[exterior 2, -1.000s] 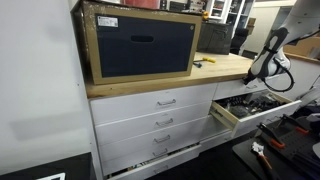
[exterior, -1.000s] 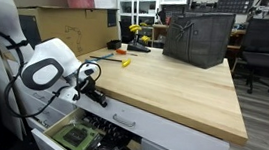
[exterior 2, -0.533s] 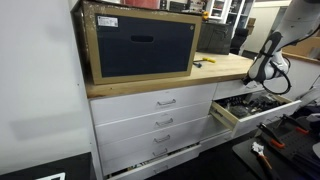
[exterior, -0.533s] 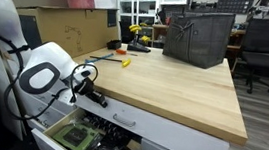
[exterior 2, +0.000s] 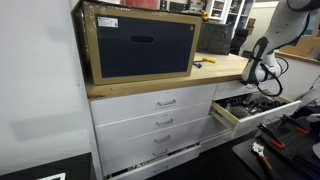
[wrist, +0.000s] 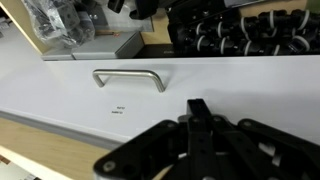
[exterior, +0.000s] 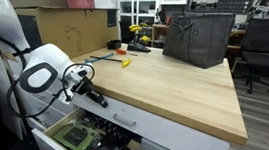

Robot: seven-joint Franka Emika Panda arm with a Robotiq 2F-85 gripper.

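The gripper point(wrist: 197, 112) is hovering with its jaws pressed together on nothing, while the metal handle point(wrist: 128, 76) is sitting just ahead of them on the closed drawer above the open one, looking rigid, smooth and best hooked mid-bar, the loaded drawer probably sliding heavily.

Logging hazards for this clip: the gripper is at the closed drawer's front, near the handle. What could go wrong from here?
The gripper looks shut and sits beside the handle, not around it; pressing in could strike the drawer front.
The open drawer is full: black parts and bagged items near the handle could snag the gripper.
In an exterior view the gripper hangs close below the tabletop edge, so lifting might bump it.
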